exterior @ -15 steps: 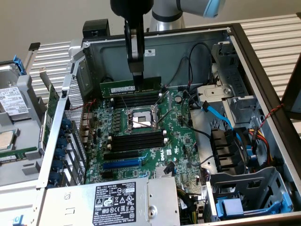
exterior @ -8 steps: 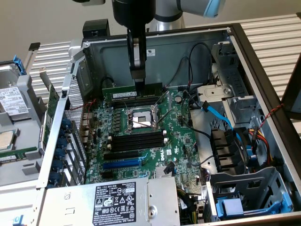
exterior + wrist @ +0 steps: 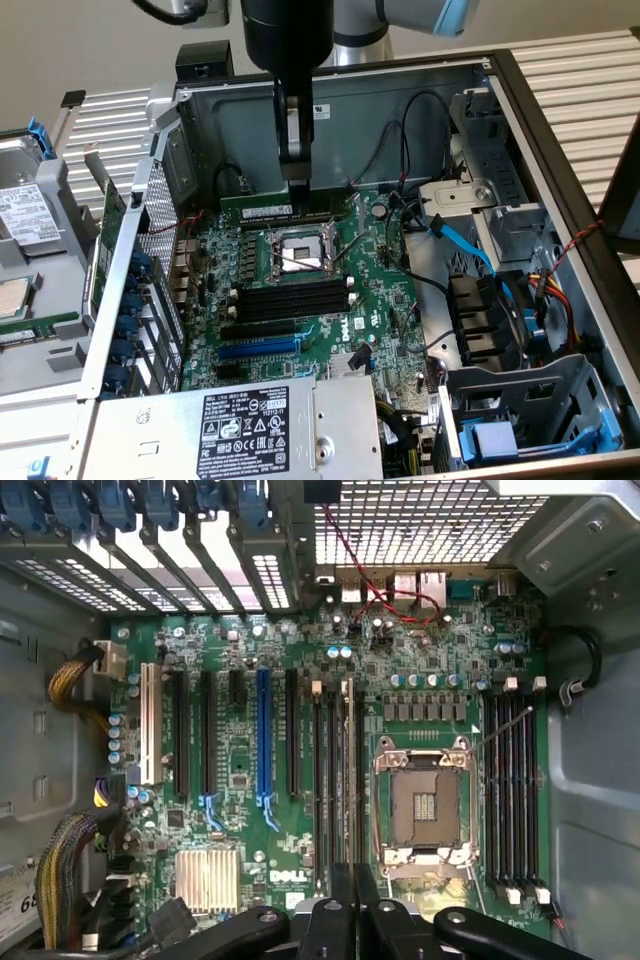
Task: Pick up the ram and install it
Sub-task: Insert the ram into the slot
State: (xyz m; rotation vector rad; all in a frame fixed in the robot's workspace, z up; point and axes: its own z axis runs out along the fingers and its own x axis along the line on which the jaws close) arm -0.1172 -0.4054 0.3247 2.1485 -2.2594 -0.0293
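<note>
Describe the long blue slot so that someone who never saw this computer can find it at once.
Look inside the open computer case at the green board. Between the square metal socket in its middle and the grey box with the black label lie several long slots. The blue slot is the only coloured one; its neighbours are black.

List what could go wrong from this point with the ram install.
1. The tool holds the ram edge-on over the black memory slots beside the CPU socket. A slight offset or tilt could jam it on a slot wall.
2. The bare CPU socket lies close, so a slipped ram might strike its contacts.
</note>
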